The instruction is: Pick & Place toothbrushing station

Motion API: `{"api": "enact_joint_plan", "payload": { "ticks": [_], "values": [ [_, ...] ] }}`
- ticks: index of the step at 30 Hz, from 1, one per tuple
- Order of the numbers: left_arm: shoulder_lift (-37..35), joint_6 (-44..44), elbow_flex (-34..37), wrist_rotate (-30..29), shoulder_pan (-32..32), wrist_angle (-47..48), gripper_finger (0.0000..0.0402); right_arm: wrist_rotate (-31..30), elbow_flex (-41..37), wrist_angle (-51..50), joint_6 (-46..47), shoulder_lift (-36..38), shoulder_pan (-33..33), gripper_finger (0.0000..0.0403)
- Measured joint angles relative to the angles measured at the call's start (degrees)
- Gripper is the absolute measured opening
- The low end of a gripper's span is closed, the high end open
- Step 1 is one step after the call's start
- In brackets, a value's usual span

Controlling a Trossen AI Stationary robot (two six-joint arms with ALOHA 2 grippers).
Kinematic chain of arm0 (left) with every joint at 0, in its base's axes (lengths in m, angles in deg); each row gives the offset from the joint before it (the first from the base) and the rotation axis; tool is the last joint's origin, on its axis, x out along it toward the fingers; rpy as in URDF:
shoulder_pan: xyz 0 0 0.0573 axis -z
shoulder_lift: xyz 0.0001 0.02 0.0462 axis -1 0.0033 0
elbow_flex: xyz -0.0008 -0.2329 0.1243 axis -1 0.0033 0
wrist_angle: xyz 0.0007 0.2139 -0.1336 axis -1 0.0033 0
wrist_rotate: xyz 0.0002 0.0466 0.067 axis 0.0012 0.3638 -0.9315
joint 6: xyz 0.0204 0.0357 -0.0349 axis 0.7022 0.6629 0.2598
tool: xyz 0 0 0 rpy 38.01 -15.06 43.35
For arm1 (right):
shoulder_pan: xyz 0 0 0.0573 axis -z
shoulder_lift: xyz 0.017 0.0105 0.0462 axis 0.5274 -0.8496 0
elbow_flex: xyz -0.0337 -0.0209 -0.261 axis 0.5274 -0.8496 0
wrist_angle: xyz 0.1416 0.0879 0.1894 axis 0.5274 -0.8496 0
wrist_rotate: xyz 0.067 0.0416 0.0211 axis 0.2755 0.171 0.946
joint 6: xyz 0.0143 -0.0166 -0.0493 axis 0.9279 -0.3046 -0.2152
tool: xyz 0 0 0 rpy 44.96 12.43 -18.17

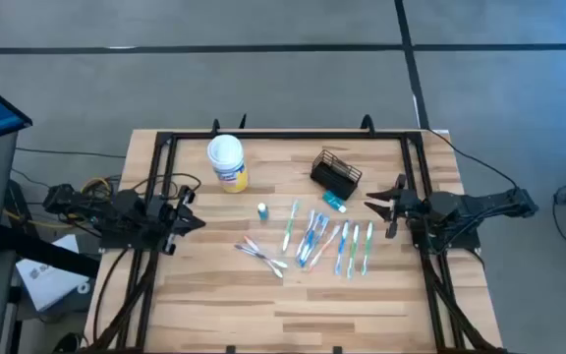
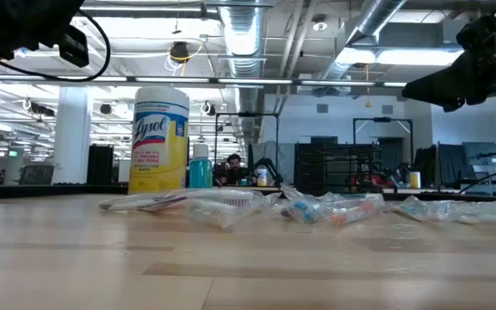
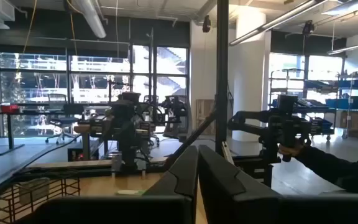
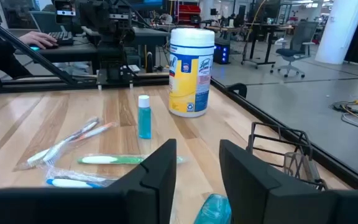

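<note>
- In the low view the toothbrushing station shows right of centre, behind the wrapped toothbrushes; the yellow canister [image 2: 159, 138] and the wrapped toothbrushes [image 2: 334, 209] fill the tabletop line, and both arms are cut off at the upper corners.
- In the right wrist view only part of the toothbrushing station [image 4: 288, 155] shows, partly behind one finger.
- In the left wrist view a corner of black wire mesh [image 3: 33, 193] shows at the frame edge.
- Toothbrushing station [image 1: 336, 171]: stands tilted on the wooden table [image 1: 204, 295], toward the far right part, just beyond the small teal bottle [image 1: 334, 202] lying near it.
- Right gripper [image 1: 381, 206]: raised at the right edge of the table, jaws parted and holding nothing; the station lies near it, ahead and toward the far side, not touching.
- Left gripper [image 1: 191, 224]: at the left edge, jaws clenched together on nothing, well apart from the station.
- A second small teal bottle [image 1: 261, 209] stands upright near the canister.
</note>
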Motion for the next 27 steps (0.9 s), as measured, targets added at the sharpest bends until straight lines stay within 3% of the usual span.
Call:
{"api": "enact_joint_plan", "payload": {
  "ticks": [12,17,22,27],
  "values": [
    [0.0,-0.21,0.0,0.0,0.0,-0.13,0.0006,0.01,0.0,0.0,-0.02,0.0,0.02,0.0113],
    [1.29,-8.42,0.0,-0.79,0.01,-0.21,0.0005,-0.33,0.0,0.02,0.0,-0.02,0.04,0.0113],
    [7.43,-12.11,0.0,-6.24,0.02,-1.34,0.0002,-0.38,0.0,0.02,3.1,0.0,0.04,0.0113],
    [17.42,-11.85,-0.08,-8.31,0.0,-9.59,0.0002,-0.42,0.0,0.02,3.04,0.0,0.04,0.0113]
  ]
}}
